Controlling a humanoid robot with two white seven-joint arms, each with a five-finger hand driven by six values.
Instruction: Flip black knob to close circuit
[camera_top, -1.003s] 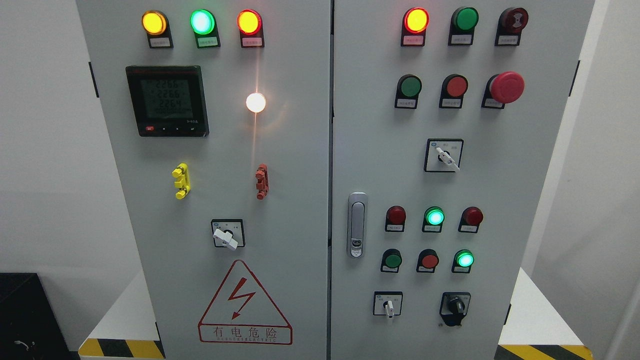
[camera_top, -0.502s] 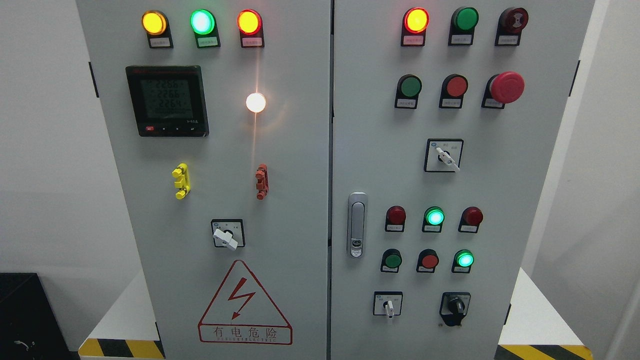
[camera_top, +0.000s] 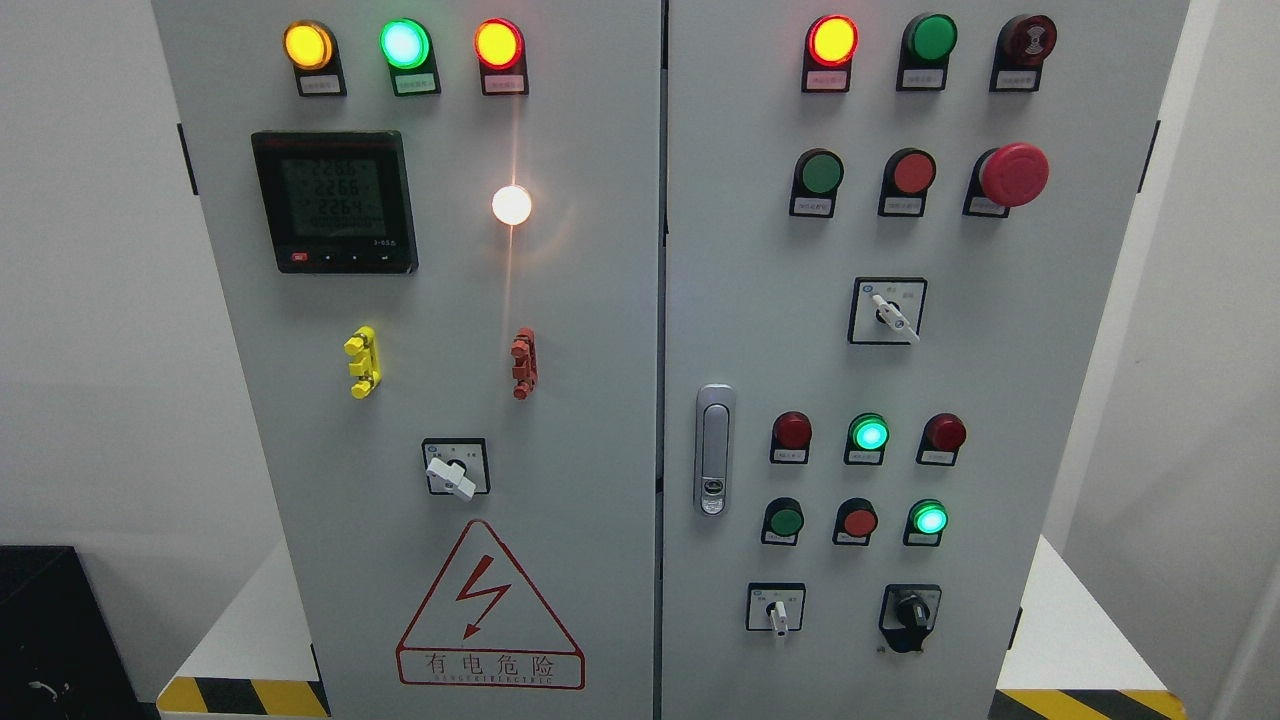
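The head view shows neither hand and no part of either arm, so how far the hands are open, and whether they have hold of anything, cannot be told.

The black knob sits at the lower right of the right cabinet door, on a grey backing plate, with its grip standing roughly upright; the small print around it is too fine to read. Just to its left, on the same row, is a small white-handled selector switch pointing down. Above these are two rows of round lamps and buttons: a dark red lamp, a lit green lamp and another dark red lamp, then a green button, a red button and a second lit green lamp. A silver door latch stands near the door's left edge. Higher up are another white-handled selector, turned toward the lower right, and a large red mushroom button.

On the left cabinet door a digital meter shows three rows of figures too blurred to read surely, beside a glaring white light. Below are a yellow clip, a red clip, a white selector and a red warning triangle. The cabinet's top and bottom are cut off by the picture's edges. Nothing stands in front of the knob.
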